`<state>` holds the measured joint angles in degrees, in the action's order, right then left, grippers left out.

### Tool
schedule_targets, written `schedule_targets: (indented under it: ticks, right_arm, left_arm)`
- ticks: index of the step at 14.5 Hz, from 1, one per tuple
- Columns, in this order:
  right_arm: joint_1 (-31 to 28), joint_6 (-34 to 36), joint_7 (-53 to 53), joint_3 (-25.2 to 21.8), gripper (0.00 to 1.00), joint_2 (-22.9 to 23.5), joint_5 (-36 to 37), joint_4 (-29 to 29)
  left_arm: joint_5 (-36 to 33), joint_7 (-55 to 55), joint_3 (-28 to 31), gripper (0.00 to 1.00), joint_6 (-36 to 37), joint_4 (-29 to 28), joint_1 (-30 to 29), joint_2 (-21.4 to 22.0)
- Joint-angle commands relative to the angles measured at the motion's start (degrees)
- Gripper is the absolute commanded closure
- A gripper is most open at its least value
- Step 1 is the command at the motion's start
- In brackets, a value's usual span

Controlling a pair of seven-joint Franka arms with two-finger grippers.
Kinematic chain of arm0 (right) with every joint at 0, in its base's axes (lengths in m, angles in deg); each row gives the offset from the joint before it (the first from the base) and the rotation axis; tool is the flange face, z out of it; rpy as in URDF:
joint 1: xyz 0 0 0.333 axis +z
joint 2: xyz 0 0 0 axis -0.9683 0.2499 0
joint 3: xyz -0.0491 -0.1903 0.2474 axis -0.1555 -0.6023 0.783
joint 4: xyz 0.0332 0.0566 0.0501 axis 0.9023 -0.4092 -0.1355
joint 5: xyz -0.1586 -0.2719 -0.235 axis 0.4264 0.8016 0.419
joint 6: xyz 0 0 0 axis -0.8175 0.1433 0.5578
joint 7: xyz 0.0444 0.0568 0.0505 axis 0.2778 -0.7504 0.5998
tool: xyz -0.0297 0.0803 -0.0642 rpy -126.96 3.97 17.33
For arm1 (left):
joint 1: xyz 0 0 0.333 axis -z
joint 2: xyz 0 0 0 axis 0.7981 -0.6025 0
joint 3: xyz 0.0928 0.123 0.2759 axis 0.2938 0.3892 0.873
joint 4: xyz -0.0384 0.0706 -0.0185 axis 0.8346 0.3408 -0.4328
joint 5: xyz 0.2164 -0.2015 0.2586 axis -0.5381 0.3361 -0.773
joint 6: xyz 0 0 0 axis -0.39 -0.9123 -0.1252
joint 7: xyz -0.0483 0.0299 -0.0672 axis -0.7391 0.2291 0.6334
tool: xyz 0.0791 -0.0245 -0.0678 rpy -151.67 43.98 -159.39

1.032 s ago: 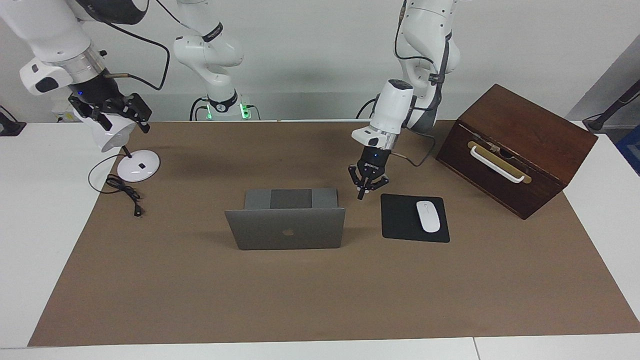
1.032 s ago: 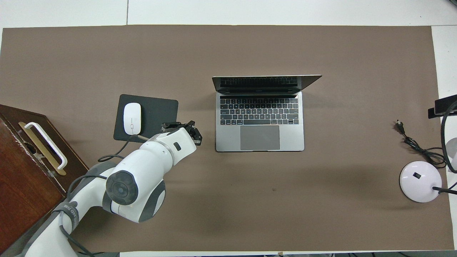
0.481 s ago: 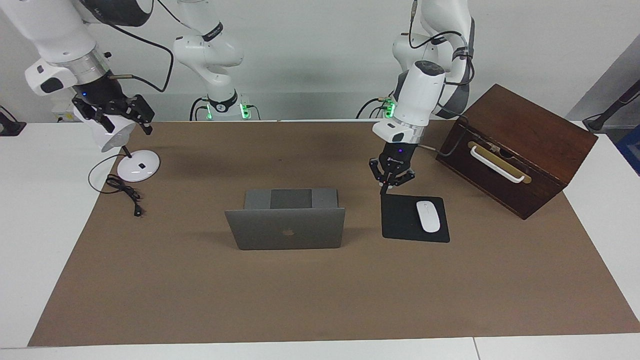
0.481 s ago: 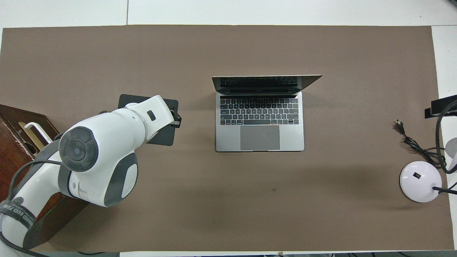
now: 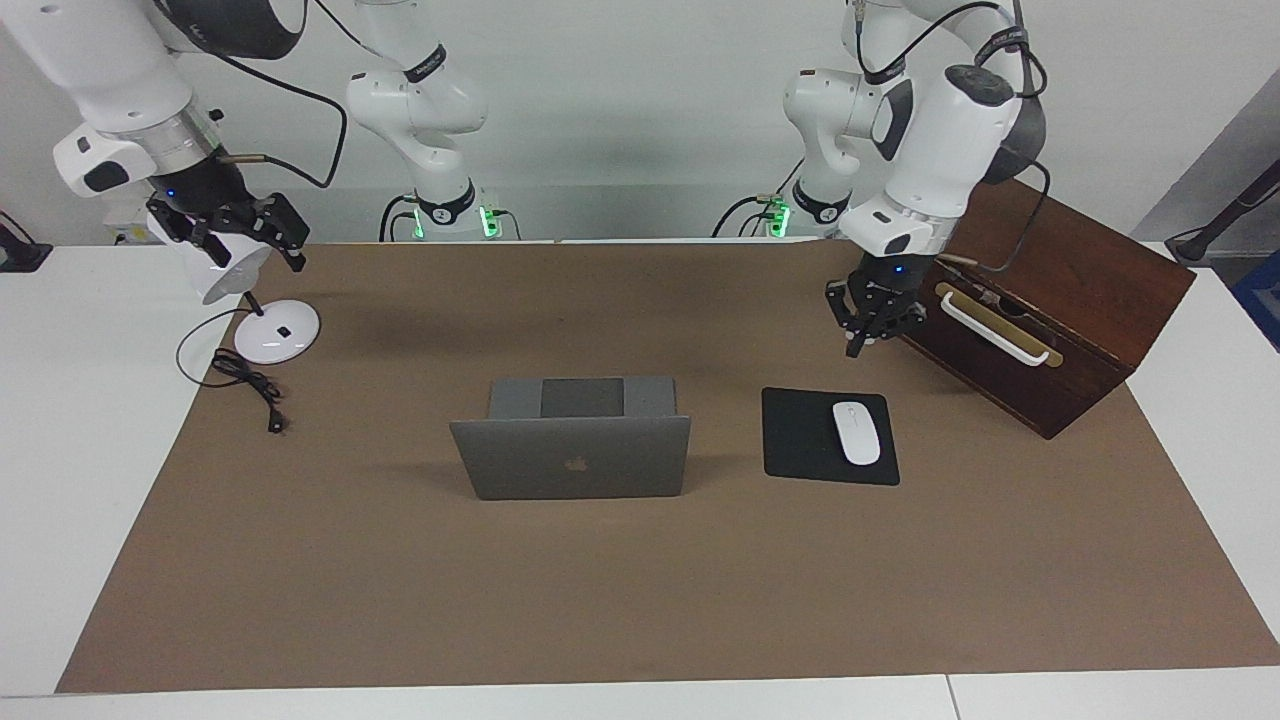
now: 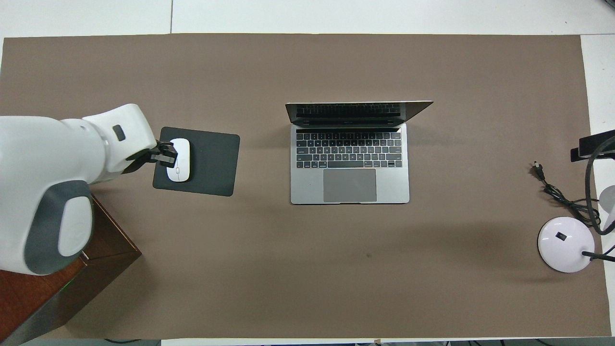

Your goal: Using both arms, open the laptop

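While both arms sit off to the sides, the surface shows plainly: a white table (image 5: 60, 450) covered almost edge to edge by a brown mat (image 5: 640, 590), with a pale grey wall at the robots' end.

The laptop (image 5: 572, 458) stands open mid-mat — lid up with the logo facing away from the robots, keyboard and trackpad (image 6: 350, 185) exposed in the overhead view. Neither gripper touches it.

Beside it, toward the left arm's end, a black mouse pad (image 5: 800, 440) lies flat with a white mouse (image 5: 856, 432) on it. A dark wooden box (image 5: 1040, 290) with a white handle (image 5: 995, 330) stands at that end, nearer to the robots than the pad — lid closed, contents not visible.

Left gripper (image 5: 862, 345) hangs in the air just in front of the box's handle side, high over the mouse pad, fingertips clenched on nothing. In the overhead view it overlaps the mouse, but the facing view shows it raised and apart.

Right gripper (image 5: 240, 235) is up over the white desk lamp (image 5: 272, 330) at the right arm's end, well apart from the laptop; it is open. The lamp's black cord (image 5: 245, 385) trails loose on the mat.
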<state>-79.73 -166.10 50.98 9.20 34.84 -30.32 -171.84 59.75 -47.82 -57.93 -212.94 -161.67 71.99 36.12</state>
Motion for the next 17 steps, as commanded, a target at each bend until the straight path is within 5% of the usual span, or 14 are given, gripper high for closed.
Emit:
schedule_targets:
  ticks: [1, 10, 17]
  right_arm:
    - [-0.7, -1.6, 0.8, 0.5, 0.0, -1.6, 0.6, -2.2]
    - [-0.8, -3.3, 0.9, 0.4, 0.0, -2.0, 0.6, -3.8]
    - [-0.9, -3.3, 0.9, 0.4, 0.0, -2.0, 0.6, -4.1]
  left_arm:
    - [0.5, -1.9, -0.5, 1.0, 5.7, 2.3, -3.4, 1.1]
    - [0.1, -5.0, -0.6, 1.0, 18.5, 12.3, -15.7, 0.0]
    - [0.2, -4.7, -0.5, 1.0, 27.2, 26.1, -19.7, -6.6]
